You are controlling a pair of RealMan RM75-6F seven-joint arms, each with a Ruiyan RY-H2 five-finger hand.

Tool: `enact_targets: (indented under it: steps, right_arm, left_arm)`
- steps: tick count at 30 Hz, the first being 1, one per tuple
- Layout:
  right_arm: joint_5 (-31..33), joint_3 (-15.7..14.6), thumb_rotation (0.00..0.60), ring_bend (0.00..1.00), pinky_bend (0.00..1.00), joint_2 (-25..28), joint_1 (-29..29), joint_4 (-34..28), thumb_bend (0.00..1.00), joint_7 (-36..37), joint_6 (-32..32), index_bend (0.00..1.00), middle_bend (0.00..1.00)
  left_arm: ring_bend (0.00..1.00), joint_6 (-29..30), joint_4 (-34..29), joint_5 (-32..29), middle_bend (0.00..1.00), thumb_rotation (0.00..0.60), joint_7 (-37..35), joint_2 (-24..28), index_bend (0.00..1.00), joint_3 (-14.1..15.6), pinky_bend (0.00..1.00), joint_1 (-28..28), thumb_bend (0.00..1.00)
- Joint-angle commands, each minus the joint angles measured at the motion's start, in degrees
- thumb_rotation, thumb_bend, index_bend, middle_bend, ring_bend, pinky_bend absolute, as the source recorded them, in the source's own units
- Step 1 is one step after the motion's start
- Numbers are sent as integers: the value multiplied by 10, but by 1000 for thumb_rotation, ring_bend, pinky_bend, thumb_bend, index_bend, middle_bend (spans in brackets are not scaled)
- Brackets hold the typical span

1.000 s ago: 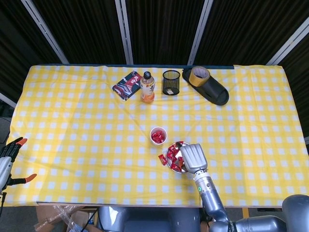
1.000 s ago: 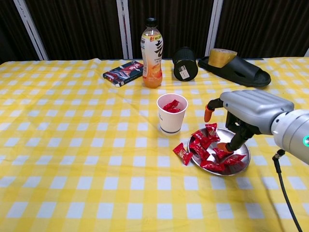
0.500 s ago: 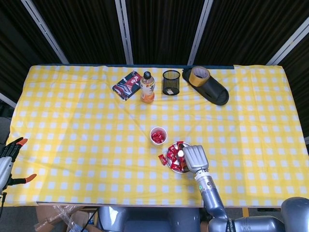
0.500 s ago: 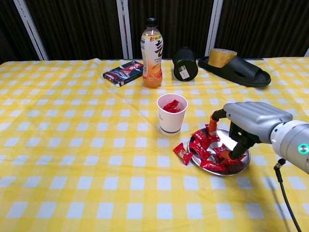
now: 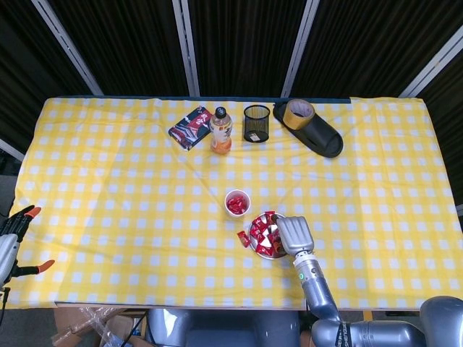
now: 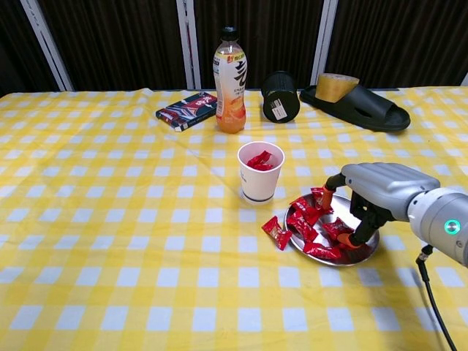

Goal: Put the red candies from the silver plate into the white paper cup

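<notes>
While my right hand (image 6: 369,196) sits low over the plate (image 6: 365,249), its orange-tipped fingers (image 6: 354,240) reach down among the candies (image 6: 311,223); whether a wrapper is actually pinched I cannot tell, as the palm hides the contact in both views. The plate lies just right of the cup (image 6: 259,172), near but not touching it, and the cup shows red wrappers inside. One stray candy (image 6: 276,232) lies on the surface just beside the plate's left rim. My left hand (image 5: 17,224) hovers above the surface's far left edge, fingers apart and holding nothing. My judgement: the step in hand is securing one candy. To do it well I should close thumb and finger on a single wrapper near the plate's right side, avoid pressing on the rim so the plate does not tip or slide, and lift straight before crossing to the cup. The wrappers look slick and crinkled, so a firm pinch on the body, not a twisted end, seems safest.
</notes>
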Motion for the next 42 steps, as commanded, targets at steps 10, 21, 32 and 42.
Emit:
enact_targets:
  steps: [10,21,32,42]
  right_arm:
    - [2,-1,600,1000,953,-7,-4,15,418,6,-15,482,973]
    - [-7,0,600,1000,953,-7,-8,16,560,12,-21,507,973]
    - [-33,8,600,1000,954,15,-11,-18,560,13,-7,507,973]
    - [-50,59,600,1000,954,64,8,-110,560,-1,13,507,973]
  left_arm:
    - [0,2,0,-2,0,600,0,0,0,-1,0,1,20]
    - [0,1,1,-1,0,600,-3,0,0,-1,0,1,20]
    - [0,2,1,0,0,600,-1,0,0,-1,0,1,20]
    - [0,-1,2,-1,0,600,-9,1,0,-1,0,0,20]
